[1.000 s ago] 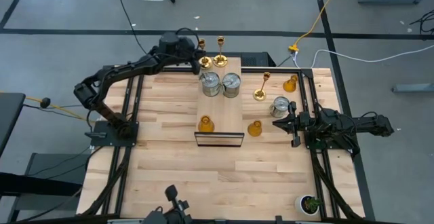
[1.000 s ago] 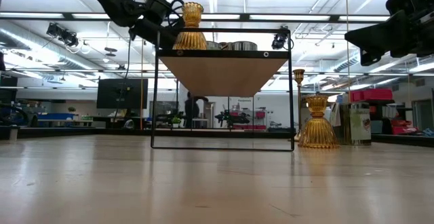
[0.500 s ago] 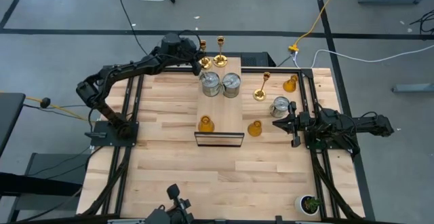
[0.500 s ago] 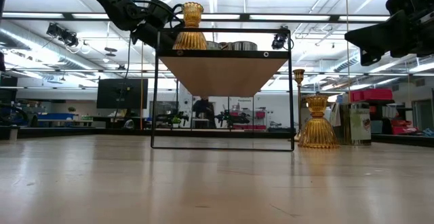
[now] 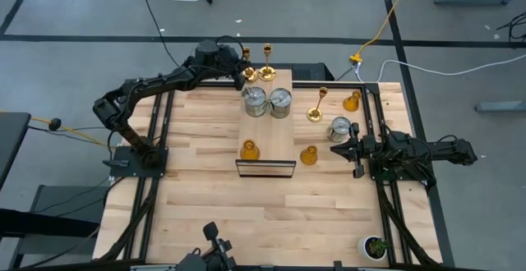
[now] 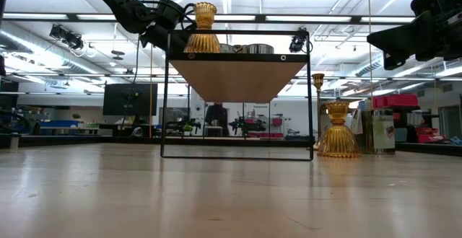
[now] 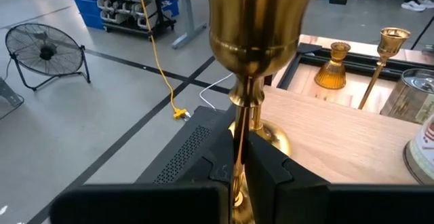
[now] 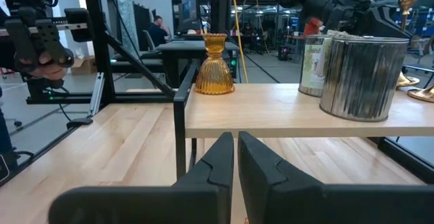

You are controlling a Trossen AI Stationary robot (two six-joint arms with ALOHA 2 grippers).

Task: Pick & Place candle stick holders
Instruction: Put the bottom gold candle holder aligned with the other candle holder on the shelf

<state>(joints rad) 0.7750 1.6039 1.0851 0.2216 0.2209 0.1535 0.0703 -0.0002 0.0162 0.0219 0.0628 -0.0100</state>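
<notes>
Wooden table (image 5: 205,181) carries a raised shelf (image 5: 267,144); at the shelf's far left corner the left gripper (image 5: 241,68) clamps a gold candlestick (image 7: 254,61). Right gripper (image 5: 339,149) waits clenched near the right edge.

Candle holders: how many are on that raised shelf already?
Done: two silver cans, an amber holder and a gold candlestick stand on the shelf. In hand: the left gripper clamps a second candlestick. Left on the table: third candlestick, one can, two amber holders. The right gripper waits.
</notes>
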